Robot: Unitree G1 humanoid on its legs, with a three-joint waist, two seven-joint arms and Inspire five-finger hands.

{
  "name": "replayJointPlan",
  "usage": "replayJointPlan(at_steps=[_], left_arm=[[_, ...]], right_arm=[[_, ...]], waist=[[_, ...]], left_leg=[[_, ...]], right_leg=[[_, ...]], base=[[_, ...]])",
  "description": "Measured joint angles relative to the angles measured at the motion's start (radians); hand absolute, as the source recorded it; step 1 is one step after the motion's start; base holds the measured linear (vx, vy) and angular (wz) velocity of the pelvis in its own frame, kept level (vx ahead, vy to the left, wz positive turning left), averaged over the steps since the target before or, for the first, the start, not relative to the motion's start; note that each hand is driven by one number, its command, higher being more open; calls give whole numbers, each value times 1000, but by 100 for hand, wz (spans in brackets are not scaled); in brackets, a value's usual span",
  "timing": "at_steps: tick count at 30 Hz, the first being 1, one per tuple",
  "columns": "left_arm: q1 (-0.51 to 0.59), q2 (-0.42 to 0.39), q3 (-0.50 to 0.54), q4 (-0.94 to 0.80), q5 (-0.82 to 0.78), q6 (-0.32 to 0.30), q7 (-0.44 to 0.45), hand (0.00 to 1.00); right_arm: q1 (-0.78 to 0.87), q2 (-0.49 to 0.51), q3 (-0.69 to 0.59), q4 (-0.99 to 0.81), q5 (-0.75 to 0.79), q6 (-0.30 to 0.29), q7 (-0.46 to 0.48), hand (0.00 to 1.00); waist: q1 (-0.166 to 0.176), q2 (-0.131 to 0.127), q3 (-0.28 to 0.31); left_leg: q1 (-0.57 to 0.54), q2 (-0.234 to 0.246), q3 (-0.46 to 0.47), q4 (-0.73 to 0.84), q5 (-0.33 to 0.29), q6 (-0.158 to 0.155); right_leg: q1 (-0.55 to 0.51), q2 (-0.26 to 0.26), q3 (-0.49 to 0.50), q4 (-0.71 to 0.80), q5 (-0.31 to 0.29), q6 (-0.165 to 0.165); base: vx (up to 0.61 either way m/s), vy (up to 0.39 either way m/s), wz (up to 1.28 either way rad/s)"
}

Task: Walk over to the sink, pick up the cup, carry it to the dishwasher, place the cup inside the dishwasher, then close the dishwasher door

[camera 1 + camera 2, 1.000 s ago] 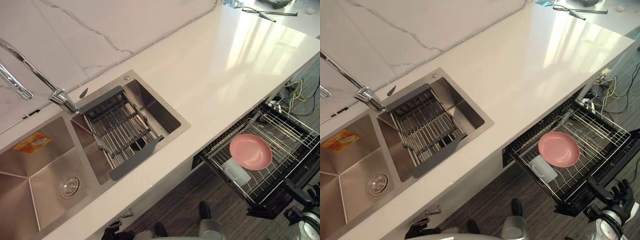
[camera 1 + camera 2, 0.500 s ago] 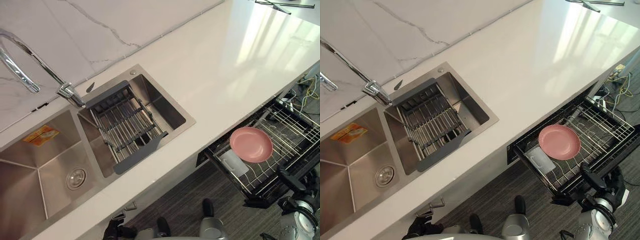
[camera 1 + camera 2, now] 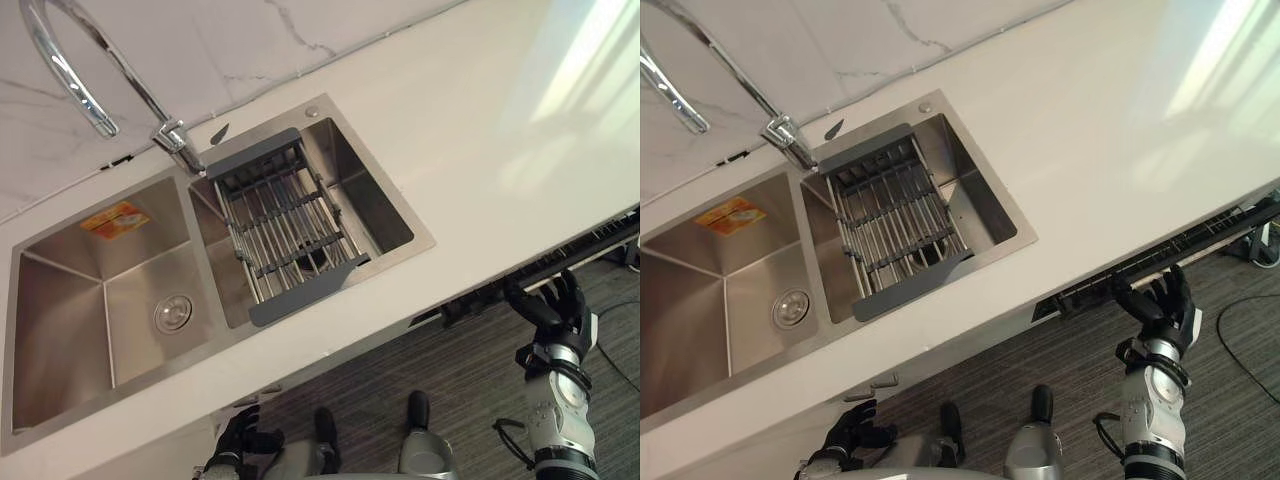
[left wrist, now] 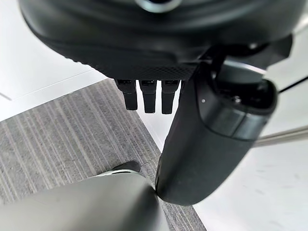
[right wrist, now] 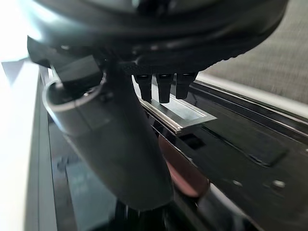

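We cannot tell where the cup is; neither hand carries it. The dishwasher (image 3: 1200,238) shows as a dark strip under the counter's (image 3: 500,130) near edge, on the right. Our right hand (image 3: 1160,305) is at its near edge with fingers straight and spread, grasping nothing. Our left hand (image 3: 235,440) hangs low at the near left over the grey striped floor (image 3: 1060,350), fingers relaxed and empty. Further left, the sink (image 3: 420,245) holds a drain rack (image 3: 285,235) in its right basin, and the faucet (image 3: 90,70) arches behind.
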Motion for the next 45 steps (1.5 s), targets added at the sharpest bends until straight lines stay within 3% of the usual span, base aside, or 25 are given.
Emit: replayJointPlan(at_steps=[13, 20, 26, 35, 45], left_arm=[[-16, 17, -38, -3, 45, 0, -5, 90], [-18, 32, -41, -2, 46, 2, -5, 90], [-26, 33, -42, 7, 46, 11, -1, 90], [-31, 22, -40, 6, 45, 11, 6, 90], [-24, 15, -37, 11, 42, 13, 9, 90]], right_arm=[[-1, -16, 86, 50, -41, -12, 35, 90], [9, -31, 124, 81, -92, 17, 38, 90], [138, 6, 169, 9, -257, 28, 88, 90], [272, 167, 246, 3, -551, 49, 137, 90], [266, 198, 241, 233, -667, 64, 95, 90]], waist=[[3, -12, 2], [2, -46, -20], [3, -71, -61], [7, -114, -94], [15, -144, -131]], left_leg=[[6, 1, -42, -36, 46, -7], [12, 10, -47, -44, 51, -14], [21, 12, -53, -64, 58, -14], [40, 13, -54, -69, 58, -15], [72, 16, -51, -85, 59, -17]], right_leg=[[12, 4, -39, -1, 3, -9], [17, 13, -43, -1, 5, -13], [20, 16, -49, -2, 1, -15], [39, 15, -46, -2, -3, -15], [62, 19, -44, -2, -8, -15]], base=[[-66, -17, 9], [-5, -4, 1], [1, -2, 3], [-7, 1, 0], [0, 0, 0]])
